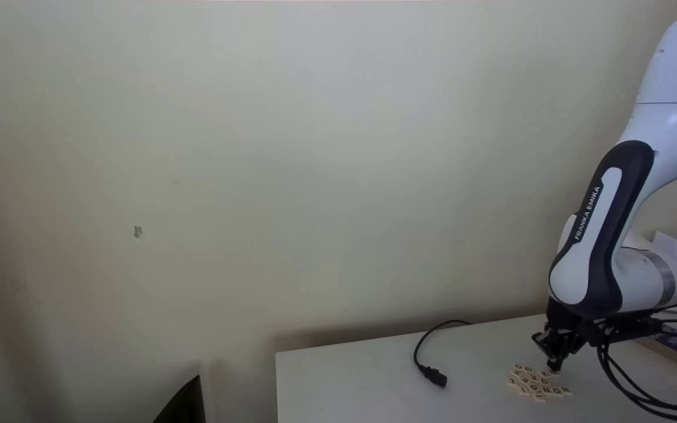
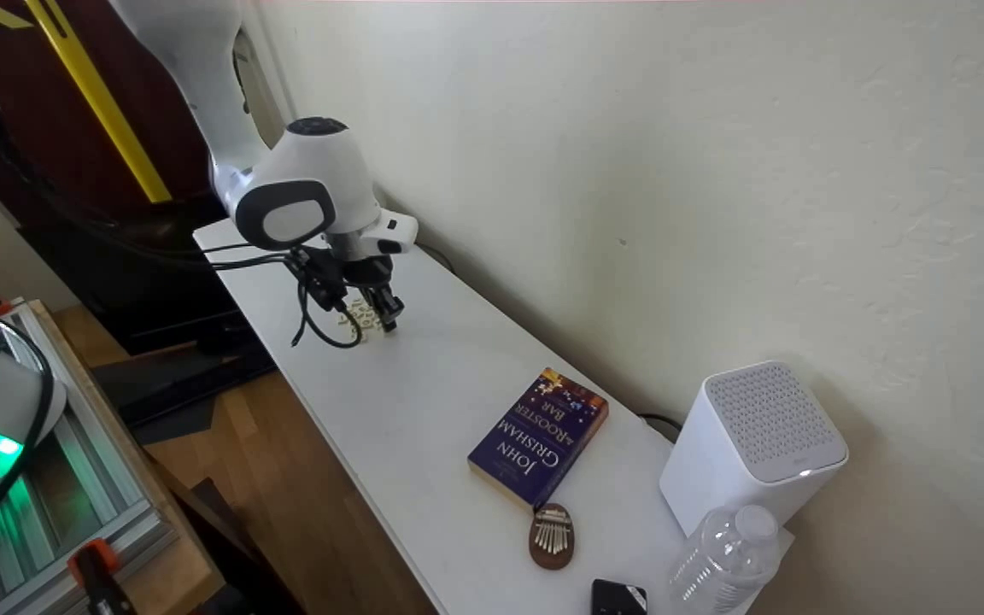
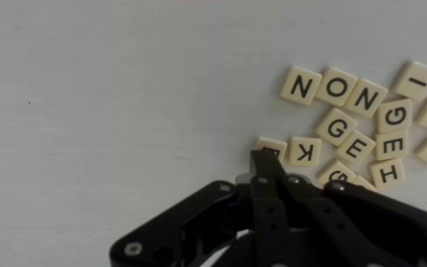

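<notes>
My gripper (image 3: 267, 159) is black and its two fingertips are pressed together with nothing visible between them. In the wrist view it covers part of a cream letter tile (image 3: 271, 142); I cannot tell whether it touches that tile. A K tile (image 3: 305, 151) lies just beside it. Several more tiles, such as an N tile (image 3: 301, 85) and a G tile (image 3: 336, 127), lie flat in a loose cluster to the right, and one is partly hidden by the gripper. In both exterior views the gripper (image 1: 554, 365) (image 2: 388, 325) points down at the tile cluster (image 1: 533, 386) on the white table (image 2: 381, 401).
A black cable with a plug (image 1: 434, 376) lies on the table near the wall. A dark blue book (image 2: 539, 437), a thumb piano (image 2: 552, 536), a black object (image 2: 617, 598), a clear bottle (image 2: 727, 559) and a white box-shaped device (image 2: 752, 444) stand farther along. Loose cables hang from the wrist.
</notes>
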Available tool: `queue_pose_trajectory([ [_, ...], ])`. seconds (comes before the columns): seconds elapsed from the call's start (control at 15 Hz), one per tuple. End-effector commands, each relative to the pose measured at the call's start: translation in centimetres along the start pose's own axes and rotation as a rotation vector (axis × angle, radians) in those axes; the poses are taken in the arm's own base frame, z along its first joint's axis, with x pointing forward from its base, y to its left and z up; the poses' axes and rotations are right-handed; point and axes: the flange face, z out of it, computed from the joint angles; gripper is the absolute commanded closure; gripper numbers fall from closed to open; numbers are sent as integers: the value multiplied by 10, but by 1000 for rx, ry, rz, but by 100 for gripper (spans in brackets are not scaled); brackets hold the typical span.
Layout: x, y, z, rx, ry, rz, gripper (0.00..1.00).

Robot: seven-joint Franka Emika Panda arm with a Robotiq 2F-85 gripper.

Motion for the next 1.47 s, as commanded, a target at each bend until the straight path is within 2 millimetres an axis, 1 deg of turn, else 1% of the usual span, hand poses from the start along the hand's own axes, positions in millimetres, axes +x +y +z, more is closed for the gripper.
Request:
queue_pose_trajectory([
  [0.0, -2, -2, 10, -2, 3, -62, 100],
  [0.27, -3, 3, 13, -19, 1, -27, 100],
  [0.6, -4, 11, 17, -39, -11, 97, 100],
  [1.0, -3, 6, 18, -17, -64, 286, 100],
  [1.4, 2, 2, 18, 27, -123, 398, 100],
])
